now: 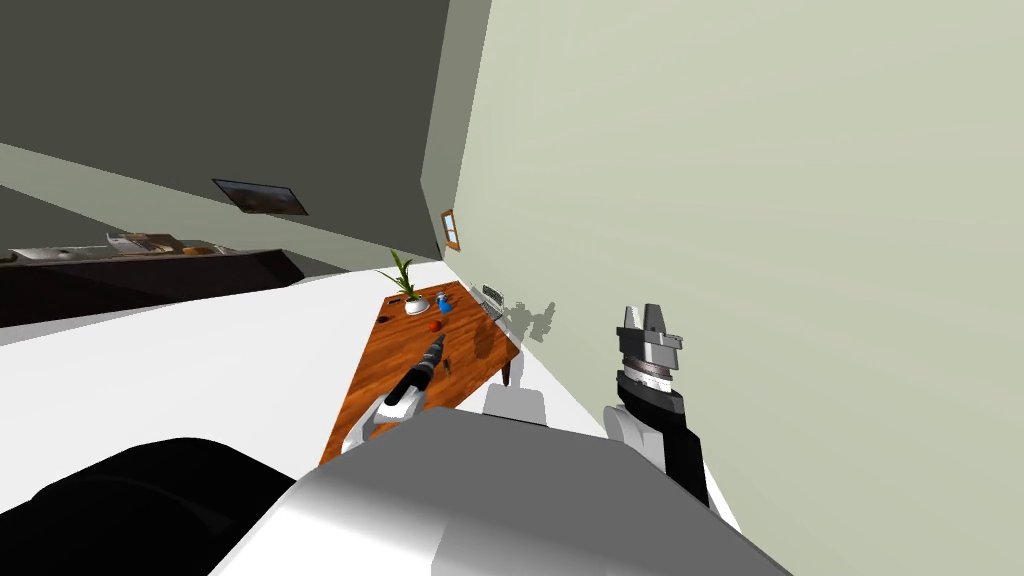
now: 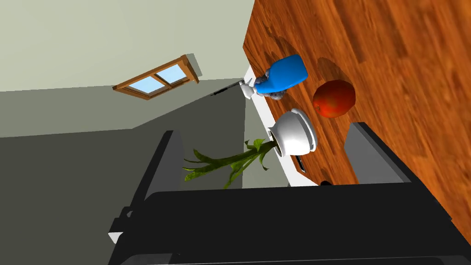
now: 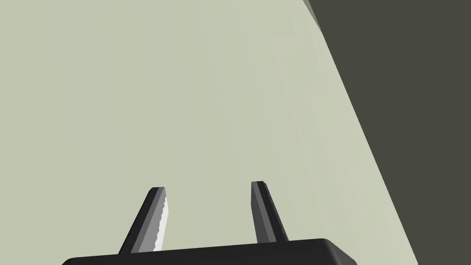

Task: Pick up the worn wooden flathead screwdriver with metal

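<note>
Wooden table (image 1: 392, 385): left gripper (image 1: 438, 346) over its middle, blades wide, empty. Right gripper (image 3: 207, 185) off-table, parted, empty. Table's far end: potted plant (image 2: 294, 133), blue spray bottle (image 2: 284, 76), red apple (image 2: 334, 98). Screwdriver (image 1: 447, 366), a tiny dark sliver, mid-table.

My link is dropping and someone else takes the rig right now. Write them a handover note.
Left gripper: jaws open, empty, out over the wooden table, facing the white plant pot, red fruit and blue spray bottle.
Right gripper: jaws open, empty, raised by the wall.
Screwdriver: possibly the small dark item beside the left gripper; too small to confirm.
Nothing grasped yet. Left to do: locate, grasp, lift.
</note>
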Motion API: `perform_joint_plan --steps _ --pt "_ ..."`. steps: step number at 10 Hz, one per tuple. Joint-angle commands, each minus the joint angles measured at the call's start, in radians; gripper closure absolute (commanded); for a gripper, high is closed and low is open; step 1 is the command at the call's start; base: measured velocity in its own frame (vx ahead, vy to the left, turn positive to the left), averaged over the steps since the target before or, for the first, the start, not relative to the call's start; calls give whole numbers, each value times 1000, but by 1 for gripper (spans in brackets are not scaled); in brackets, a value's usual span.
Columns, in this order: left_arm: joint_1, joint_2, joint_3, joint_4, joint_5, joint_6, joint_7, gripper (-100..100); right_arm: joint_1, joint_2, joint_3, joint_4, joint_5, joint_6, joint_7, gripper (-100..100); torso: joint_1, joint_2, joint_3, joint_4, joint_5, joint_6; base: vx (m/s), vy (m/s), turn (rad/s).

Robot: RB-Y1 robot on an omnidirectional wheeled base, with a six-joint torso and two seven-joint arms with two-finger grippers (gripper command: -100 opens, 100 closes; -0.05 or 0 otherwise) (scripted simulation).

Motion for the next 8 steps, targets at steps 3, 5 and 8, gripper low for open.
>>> perform_joint_plan --steps 3,5,8 --pt "-8 35 7 122 44 87 -43 -100 0 0 0 0 0 0 0 0 1 0 0 0 0 -1 -4 12 -265" --pt "-14 50 10 181 64 124 -59 -100 0 0 0 0 0 0 0 0 0 -1 0 0 0 -1 3 10 -226" --pt "-20 65 12 256 85 156 -75 -100 0 0 0 0 0 0 0 0 0 -1 -1 0 0 0 9 15 -176"
